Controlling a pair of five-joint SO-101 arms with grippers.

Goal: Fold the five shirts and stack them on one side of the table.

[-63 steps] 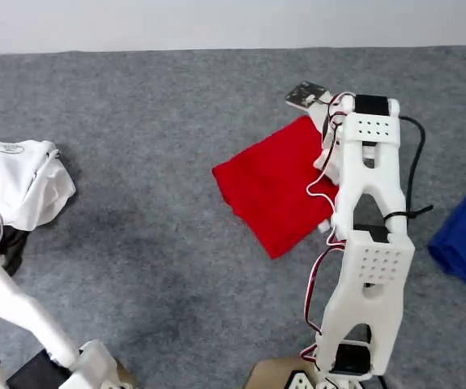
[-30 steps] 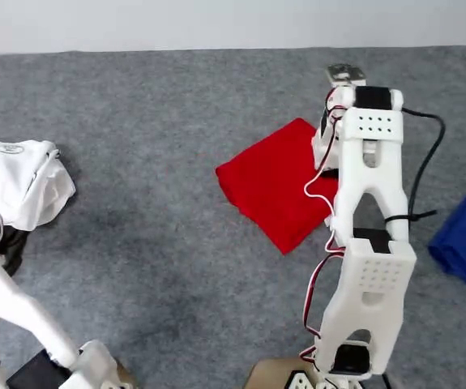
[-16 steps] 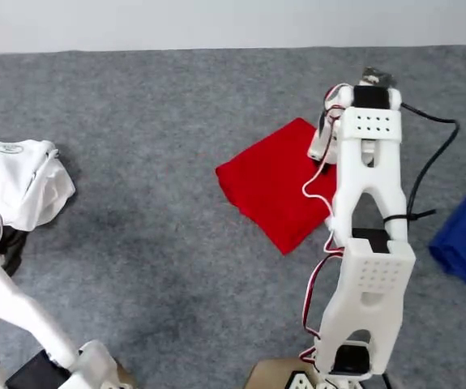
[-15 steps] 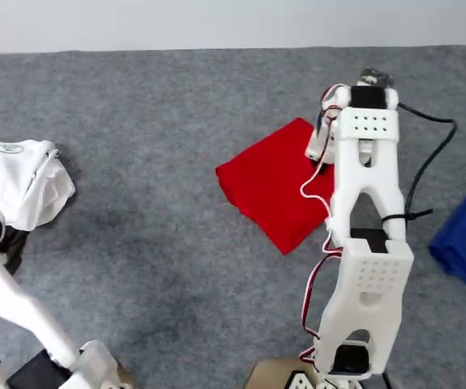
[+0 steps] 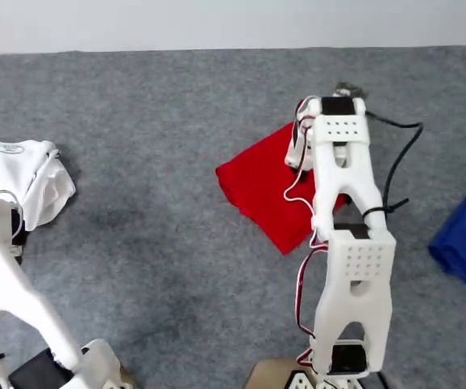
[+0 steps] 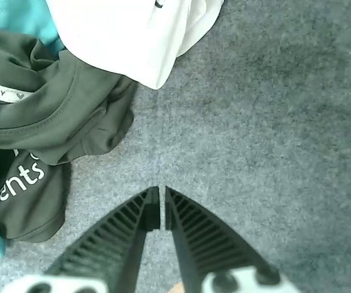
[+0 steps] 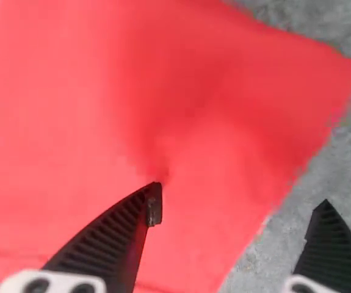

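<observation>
Red cloth, the folded red shirt (image 5: 257, 190), is laid mid-right on the grey bench (image 5: 151, 243). In the right wrist view, the right end effector (image 7: 239, 207) is spread wide over it. In the left wrist view, the left end effector (image 6: 162, 194) is pressed closed and empty, beside a dark shirt (image 6: 53, 110) tucked under the white shirt (image 5: 22, 174) at the left.

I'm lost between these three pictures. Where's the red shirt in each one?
High view: the red shirt lies mid-table, partly beneath the right arm.
Right wrist view: it spreads wide under the open right gripper.
Left wrist view: this camera faces the white shirt and dark shirt instead.
Shared landmark: the grey table cover.
</observation>
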